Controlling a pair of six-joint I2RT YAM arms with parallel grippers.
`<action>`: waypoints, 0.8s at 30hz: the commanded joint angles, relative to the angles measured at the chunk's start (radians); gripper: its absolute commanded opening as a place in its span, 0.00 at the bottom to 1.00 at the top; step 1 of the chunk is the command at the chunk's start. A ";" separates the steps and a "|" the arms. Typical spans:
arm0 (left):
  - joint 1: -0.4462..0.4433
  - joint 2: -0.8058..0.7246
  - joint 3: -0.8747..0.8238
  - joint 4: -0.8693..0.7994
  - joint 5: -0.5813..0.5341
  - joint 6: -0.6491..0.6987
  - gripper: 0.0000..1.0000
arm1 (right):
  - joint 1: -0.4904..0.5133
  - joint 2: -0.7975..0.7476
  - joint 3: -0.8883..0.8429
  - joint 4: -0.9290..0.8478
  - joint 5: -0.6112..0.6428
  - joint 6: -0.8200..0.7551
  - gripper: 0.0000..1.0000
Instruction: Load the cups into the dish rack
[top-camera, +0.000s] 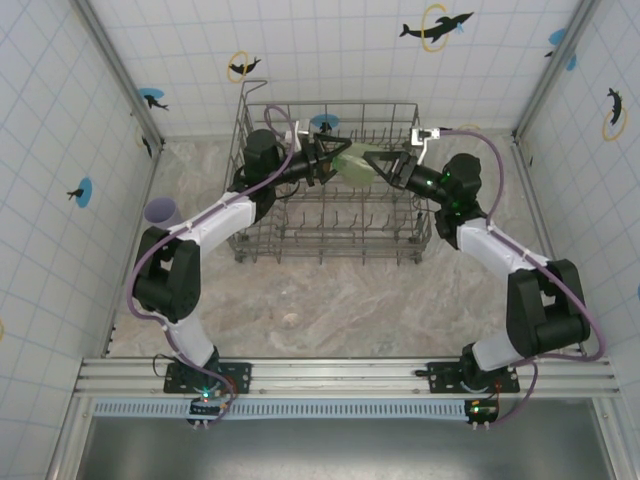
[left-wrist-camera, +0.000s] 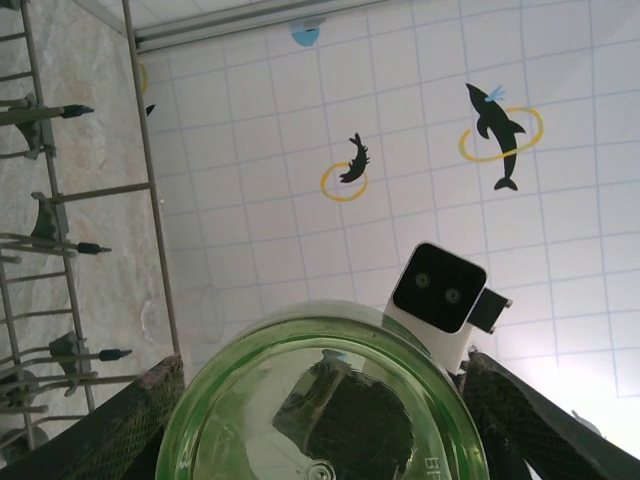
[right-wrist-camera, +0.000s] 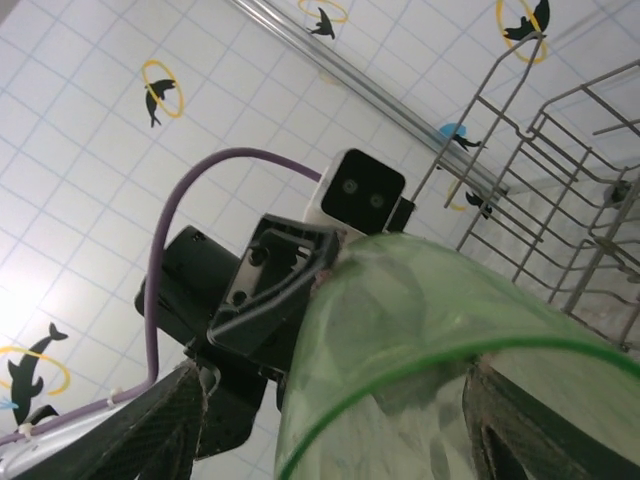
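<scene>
My left gripper (top-camera: 342, 160) is clamped on the green cup (top-camera: 356, 161), which lies sideways above the dish rack's (top-camera: 330, 256) far rows. My right gripper (top-camera: 376, 163) has its jaws apart, straddling the cup's rim.

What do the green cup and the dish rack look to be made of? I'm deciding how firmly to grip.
Green cup: probably plastic, translucent pale green and glossy. Dark shapes behind show through its base, which bears faint moulded lettering.
Dish rack: metal wire by the look, dull grey, made of thin straight rods. Some tines have dark tips, perhaps a coating.
</scene>
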 joint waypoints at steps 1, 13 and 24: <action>0.000 0.003 0.076 -0.027 -0.002 0.053 0.00 | -0.008 -0.084 0.035 -0.137 0.029 -0.112 0.74; 0.000 0.014 0.226 -0.315 -0.114 0.264 0.00 | -0.080 -0.281 -0.023 -0.580 0.186 -0.345 0.81; -0.033 0.069 0.433 -0.571 -0.256 0.451 0.00 | -0.205 -0.466 -0.015 -0.941 0.450 -0.516 0.97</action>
